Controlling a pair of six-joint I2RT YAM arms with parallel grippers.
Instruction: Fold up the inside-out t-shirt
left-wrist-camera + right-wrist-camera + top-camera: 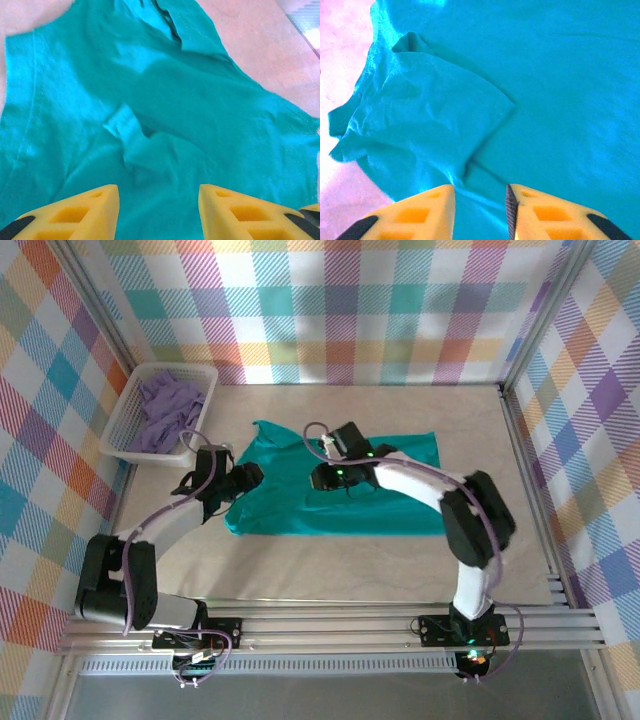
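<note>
Rail: ribbed silver aluminium rail (330, 623) along the six o'clock edge of the table, with both black arm bases bolted to it
Table: smooth, pale beige table (500, 560) with a faint marbled grain, matte and flat
Walls: plaid walls (350, 300), a soft pastel check, on three sides
Left gripper: the left gripper (248, 478) (159, 192) hangs over the shirt's nine o'clock edge; its fingers (95, 202) are chunky yellow wedges with hollow cut-outs and black backs, spread apart with nothing between them, only creased cloth below
Right gripper: the right gripper (322, 478) (480, 192) sits above the middle of the shirt, a touch toward ten o'clock; its fingers (540, 210) are the same yellow wedges with a narrower gap, released, gripping nothing
T-shirt: the inside-out t-shirt (330, 515) lies at the table's centre, a teal-green matte knit spread in a rough rectangle with a pointed corner poking out at eleven o'clock
Shirt surface: a long stitched seam shows in the left wrist view, with soft wrinkles and a small raised pucker; the right wrist view shows a loose triangular flap lying over the flat layer, its outer edge rumpled
Basket: white plastic lattice basket (125, 425) at ten o'clock, apart from the shirt
Basket contents: crumpled lavender-purple garment (168, 410), bunched in soft folds
</note>
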